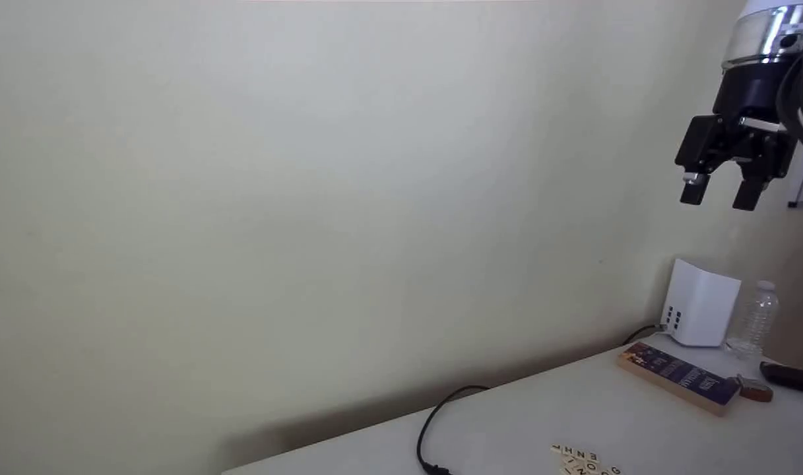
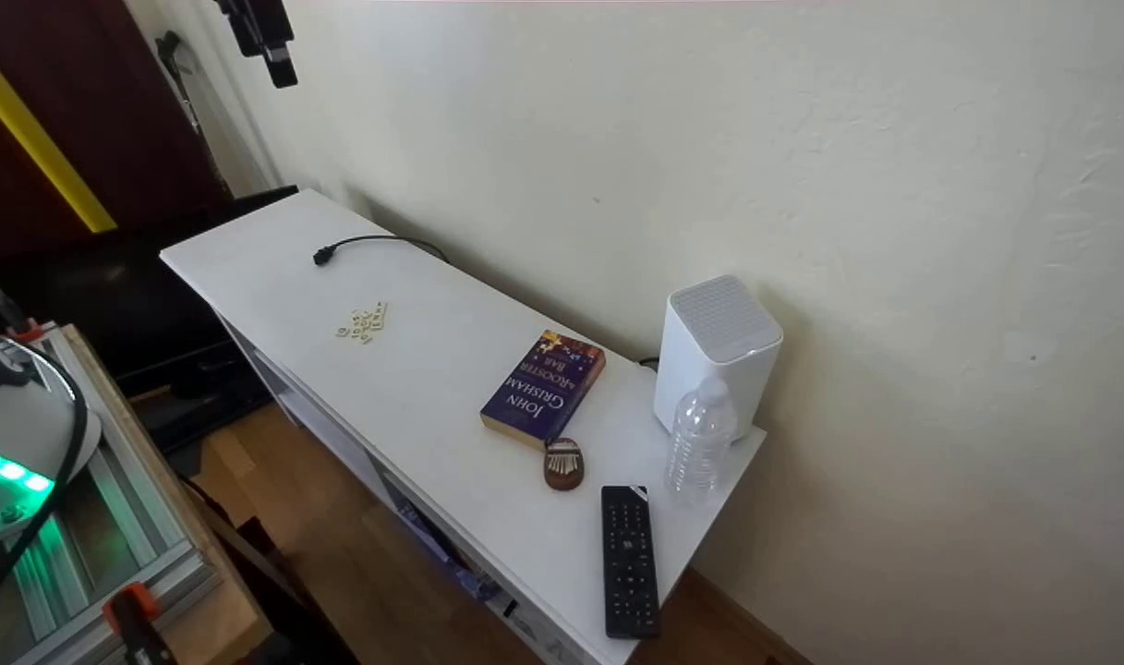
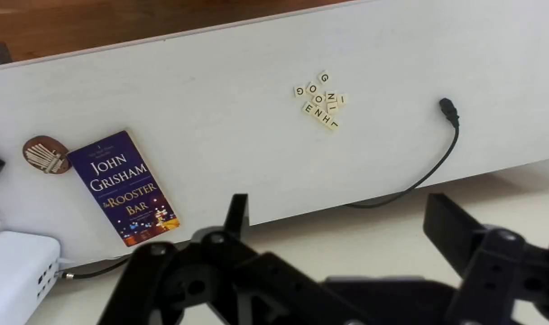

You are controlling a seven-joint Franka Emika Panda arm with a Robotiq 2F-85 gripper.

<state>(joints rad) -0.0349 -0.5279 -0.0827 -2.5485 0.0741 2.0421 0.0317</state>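
Nearest the wrist camera, see the black tool (image 3: 339,212), both sides spread wide apart, gripping nothing, touching nothing. In both exterior views, hung well above the white counter (image 3: 233,117). Reading the clock from the tool in the wrist view: letter tiles (image 3: 319,99) just shy of twelve, flat and loosely clustered; corded plug (image 3: 449,110) between one and two; paperback (image 3: 121,187) a touch past nine, cover up; thumb piano (image 3: 45,154) farther out the same way, right at a corner of the paperback; white box (image 3: 17,275) between eight and nine.

To do well with an unloaded tool this high, line up squarely over one item before losing height, then lower slowly and straight. Around the letter tiles, take extra care: thin, probably quick to skid or scatter if brushed. By the paperback, allow room for the thumb piano. Toward six, mind the wall (image 3: 360,253), likely a knock risk for a carelessly swung tool
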